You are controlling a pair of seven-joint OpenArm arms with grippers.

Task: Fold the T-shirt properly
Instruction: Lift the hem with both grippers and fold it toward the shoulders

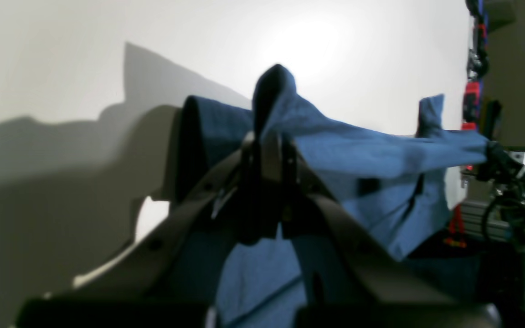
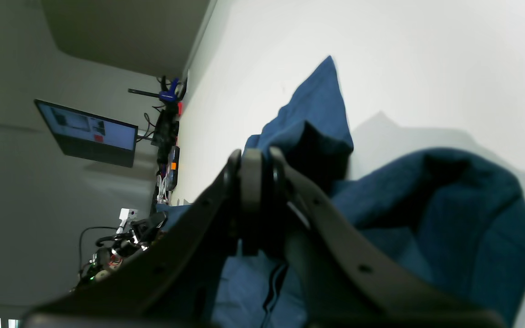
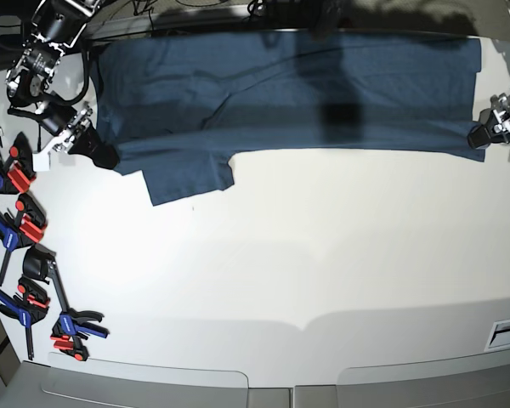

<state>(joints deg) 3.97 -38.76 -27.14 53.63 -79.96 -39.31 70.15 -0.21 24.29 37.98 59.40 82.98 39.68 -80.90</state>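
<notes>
The T-shirt (image 3: 306, 85) is stretched in a wide dark-blue band across the far side of the white tabletop (image 3: 306, 255), running from about ten o'clock to two o'clock in the base view; its lower edge is drawn fairly straight, save for a flap of cloth hanging down at about ten o'clock, and folds and a dark shadow cross its middle. At the nine-to-ten o'clock end the right gripper (image 3: 98, 151) is closed on the shirt's corner; in the right wrist view its jaws (image 2: 258, 171) are pressed together with blue fabric bunched just beyond and beside them. At the three o'clock end the left gripper (image 3: 478, 138) pinches the opposite corner; in the left wrist view the jaws (image 1: 267, 141) are clamped tight with a peak of cloth standing up above them, and the shirt (image 1: 372, 155) sweeps away toward three o'clock in a taut sheet, lifted off the tabletop and casting a shadow on it. Along the tabletop's edge from nine to seven o'clock lies a row of blue-and-red spring clamps (image 3: 21, 225); in the right wrist view a lit monitor (image 2: 87, 133) shows at nine o'clock.
</notes>
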